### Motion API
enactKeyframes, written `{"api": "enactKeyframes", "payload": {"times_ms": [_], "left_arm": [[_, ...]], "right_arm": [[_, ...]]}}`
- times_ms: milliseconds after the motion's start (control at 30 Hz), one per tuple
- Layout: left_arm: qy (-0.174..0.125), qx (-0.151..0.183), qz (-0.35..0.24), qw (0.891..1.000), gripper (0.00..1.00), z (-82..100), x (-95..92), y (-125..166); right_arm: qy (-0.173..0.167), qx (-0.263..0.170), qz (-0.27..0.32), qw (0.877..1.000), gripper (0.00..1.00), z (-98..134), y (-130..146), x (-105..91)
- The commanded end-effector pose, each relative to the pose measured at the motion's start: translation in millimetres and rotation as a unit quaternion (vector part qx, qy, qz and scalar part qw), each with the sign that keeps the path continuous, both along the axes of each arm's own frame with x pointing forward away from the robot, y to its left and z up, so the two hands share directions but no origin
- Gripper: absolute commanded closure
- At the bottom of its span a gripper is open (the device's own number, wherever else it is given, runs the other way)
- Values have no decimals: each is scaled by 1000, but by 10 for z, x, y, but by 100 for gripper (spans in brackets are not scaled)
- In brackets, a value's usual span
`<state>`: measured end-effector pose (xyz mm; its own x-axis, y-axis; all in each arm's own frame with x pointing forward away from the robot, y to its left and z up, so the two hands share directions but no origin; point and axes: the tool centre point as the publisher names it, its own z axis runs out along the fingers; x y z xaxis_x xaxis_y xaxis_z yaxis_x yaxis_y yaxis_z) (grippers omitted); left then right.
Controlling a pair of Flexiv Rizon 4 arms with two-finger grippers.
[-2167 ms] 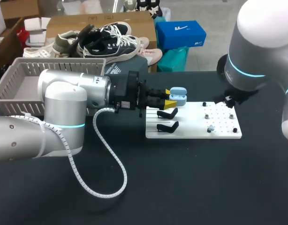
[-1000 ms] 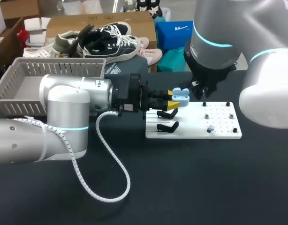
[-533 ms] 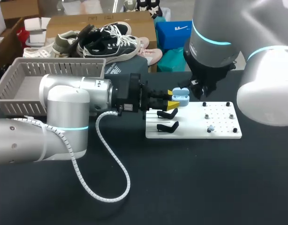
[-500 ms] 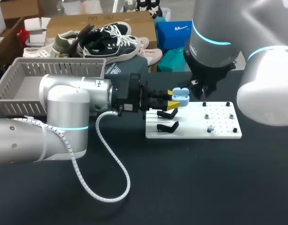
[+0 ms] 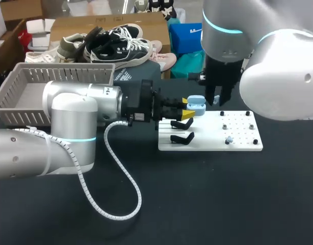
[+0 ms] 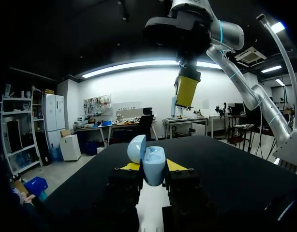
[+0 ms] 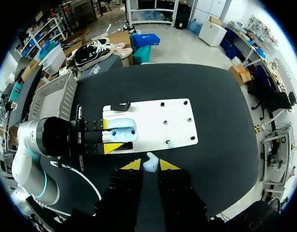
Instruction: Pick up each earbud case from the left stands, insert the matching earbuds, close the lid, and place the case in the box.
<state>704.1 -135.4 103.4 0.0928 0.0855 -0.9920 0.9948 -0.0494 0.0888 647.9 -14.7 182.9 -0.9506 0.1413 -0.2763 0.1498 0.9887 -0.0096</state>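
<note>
My left gripper [image 5: 185, 106] is shut on a light blue earbud case [image 5: 196, 105], holding it over the white board's [image 5: 212, 144] left end. In the left wrist view the case [image 6: 154, 166] stands between the yellow fingertips [image 6: 130, 166] with its lid [image 6: 137, 148] open. My right gripper [image 5: 214, 100] hangs just right of and above the case. In the right wrist view my right gripper [image 7: 150, 166] is shut on a pale blue earbud [image 7: 150, 162], looking down on the open case [image 7: 120, 132]. Another earbud [image 5: 229, 139] lies on the board. Two black stands [image 5: 182, 124] are bare.
A grey slatted basket [image 5: 24, 76] sits at the table's back left. The left arm's white coiled cable [image 5: 118, 178] loops over the black table in front of it. Small black pegs [image 5: 238, 122] dot the board's right part.
My right arm has turned and shifted slightly left, the earbud still in its gripper. The left arm and the case have stayed put.
</note>
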Motion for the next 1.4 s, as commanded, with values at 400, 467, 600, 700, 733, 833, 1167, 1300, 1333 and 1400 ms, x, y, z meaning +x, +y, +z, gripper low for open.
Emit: {"api": "enactKeyframes", "payload": {"times_ms": [400,467,600,700,733,833,1167,1300,1333,1400], "left_arm": [[-1,0,3,1000,100,-1,-17,-1],[-1,0,3,1000,100,-1,-17,-1],[-1,0,3,1000,100,-1,-17,-1],[-1,0,3,1000,100,-1,-17,-1],[-1,0,3,1000,100,-1,-17,-1],[-1,0,3,1000,100,-1,-17,-1],[-1,0,3,1000,100,-1,-17,-1],[-1,0,3,1000,100,-1,-17,-1],[-1,0,3,1000,100,-1,-17,-1],[-1,0,3,1000,100,-1,-17,-1]], "right_arm": [[10,0,-26,1000,100,19,124,-57],[10,0,-26,1000,100,19,124,-57],[10,0,-26,1000,100,19,124,-57],[10,-2,-80,997,100,2,62,4],[11,2,-91,996,100,0,66,22],[24,41,-129,991,100,7,179,97],[73,17,-137,988,100,18,265,145],[79,1,-126,989,100,30,271,159],[79,-1,-124,989,100,35,278,162],[77,-4,-122,990,100,35,287,177]]}}
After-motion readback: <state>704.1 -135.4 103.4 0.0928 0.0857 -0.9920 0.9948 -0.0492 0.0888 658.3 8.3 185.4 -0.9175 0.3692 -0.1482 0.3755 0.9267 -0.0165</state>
